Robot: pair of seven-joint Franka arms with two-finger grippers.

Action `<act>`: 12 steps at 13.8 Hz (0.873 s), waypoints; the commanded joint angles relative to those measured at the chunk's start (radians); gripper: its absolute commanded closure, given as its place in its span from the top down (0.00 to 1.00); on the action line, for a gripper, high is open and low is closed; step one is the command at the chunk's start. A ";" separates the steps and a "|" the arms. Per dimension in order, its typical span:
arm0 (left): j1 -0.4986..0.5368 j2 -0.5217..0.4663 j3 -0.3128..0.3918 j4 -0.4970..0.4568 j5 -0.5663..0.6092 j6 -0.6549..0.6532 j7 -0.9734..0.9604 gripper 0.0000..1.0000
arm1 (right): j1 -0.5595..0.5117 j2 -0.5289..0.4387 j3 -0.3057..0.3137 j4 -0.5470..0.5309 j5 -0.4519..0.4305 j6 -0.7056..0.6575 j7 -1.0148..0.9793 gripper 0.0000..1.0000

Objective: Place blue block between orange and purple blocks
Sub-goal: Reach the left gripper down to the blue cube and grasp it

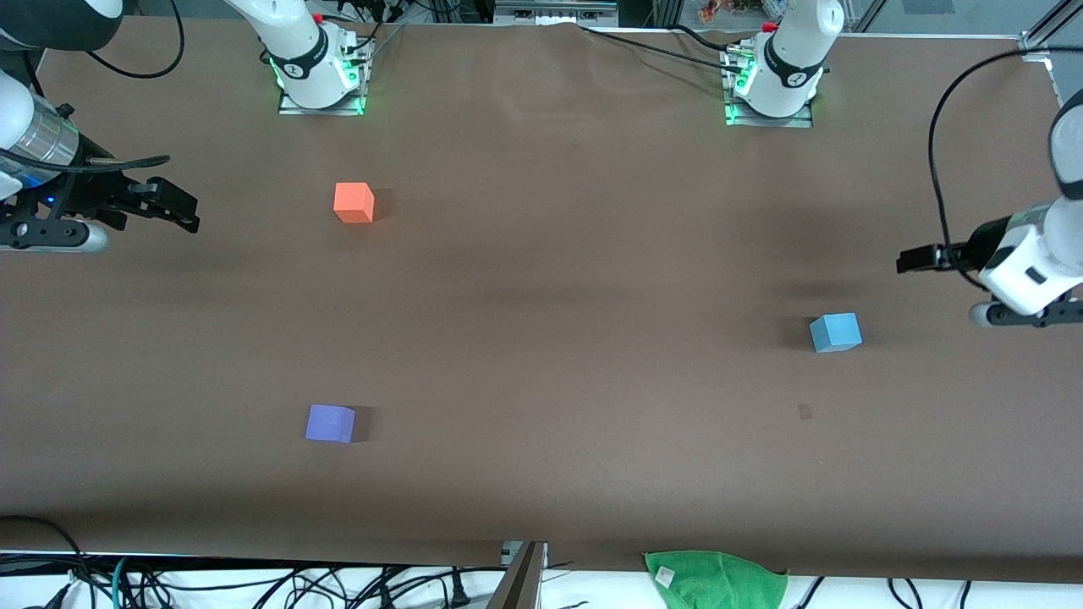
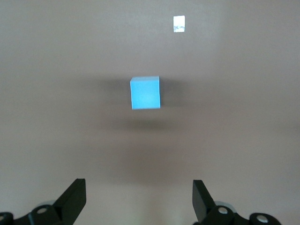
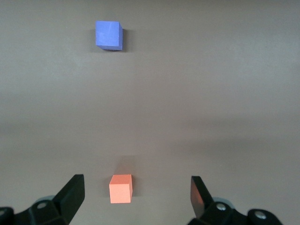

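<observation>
Approach step, nothing grasped: left gripper [image 2: 139, 199] spread wide and empty above table [image 1: 550, 355] near blue block [image 1: 835, 331]. Right gripper [image 3: 137, 199] waits, equally wide and empty, at its end. Next, likely descend, grip, carry between orange block [image 1: 354, 203] and purple block [image 1: 330, 423].

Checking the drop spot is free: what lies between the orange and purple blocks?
Nothing: only bare table between the orange block and the purple block, as the right wrist view shows.
</observation>
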 commanded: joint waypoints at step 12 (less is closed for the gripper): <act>0.021 0.194 -0.004 -0.310 0.006 0.645 -0.015 1.00 | -0.007 0.003 0.001 0.010 0.010 -0.012 -0.010 1.00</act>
